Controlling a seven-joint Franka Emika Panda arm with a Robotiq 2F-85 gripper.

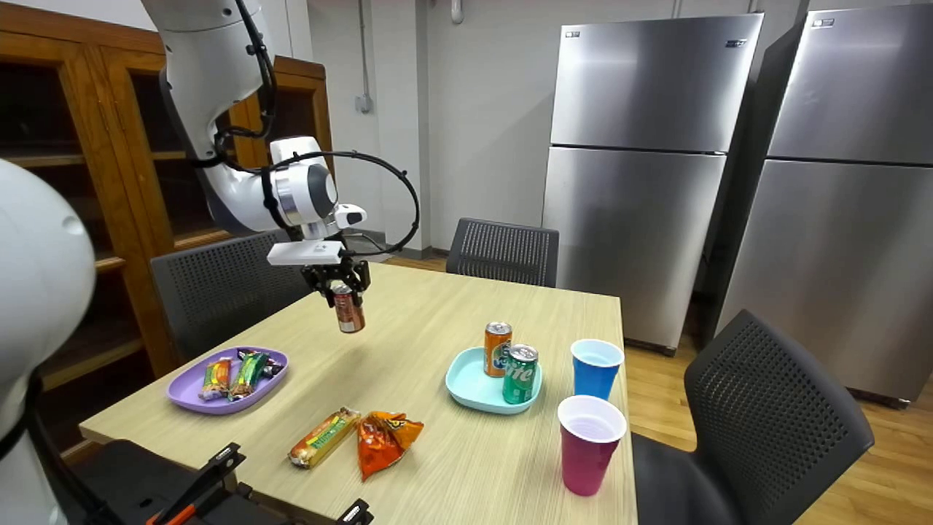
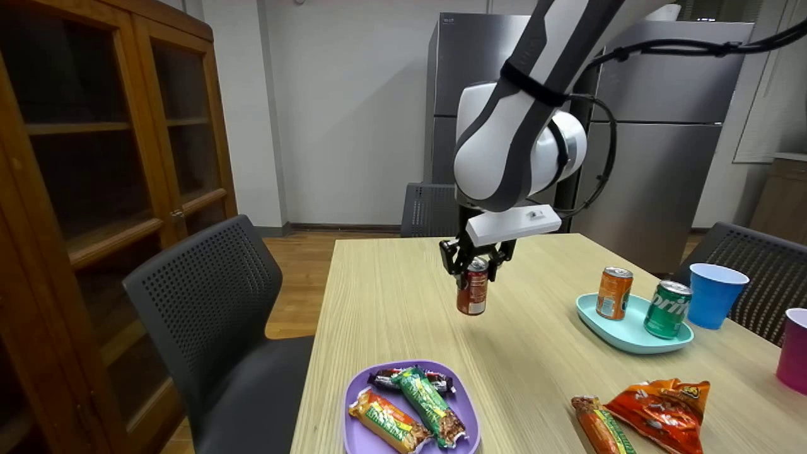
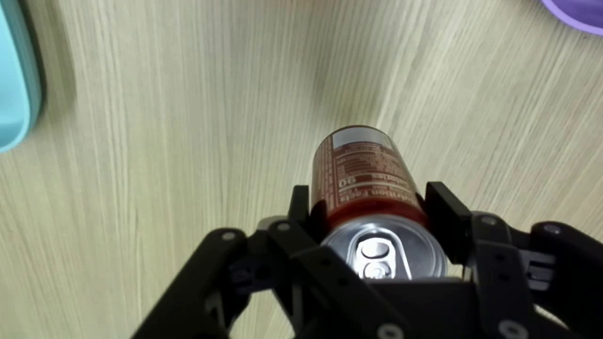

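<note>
My gripper (image 3: 370,200) is shut around the upper part of a red soda can (image 3: 362,162), one finger on each side just below the silver lid. In both exterior views the can (image 1: 350,315) hangs almost upright above the wooden table, its shadow falling apart from its base. The gripper (image 2: 477,276) hides part of the can's top there. A purple plate (image 2: 350,416) with several wrapped bars lies nearer the cameras. On a teal plate (image 1: 472,386) stand an orange can (image 1: 497,348) and a green can (image 1: 520,375), well off to the side of the held can.
A wrapped bar (image 1: 324,439) and an orange snack bag (image 1: 386,441) lie on the table between the plates. Blue (image 1: 596,373) and magenta (image 1: 587,461) cups stand near the table's edge. Dark chairs (image 2: 208,328) surround the table; a wooden cabinet (image 2: 101,221) and steel refrigerators (image 1: 641,219) stand behind.
</note>
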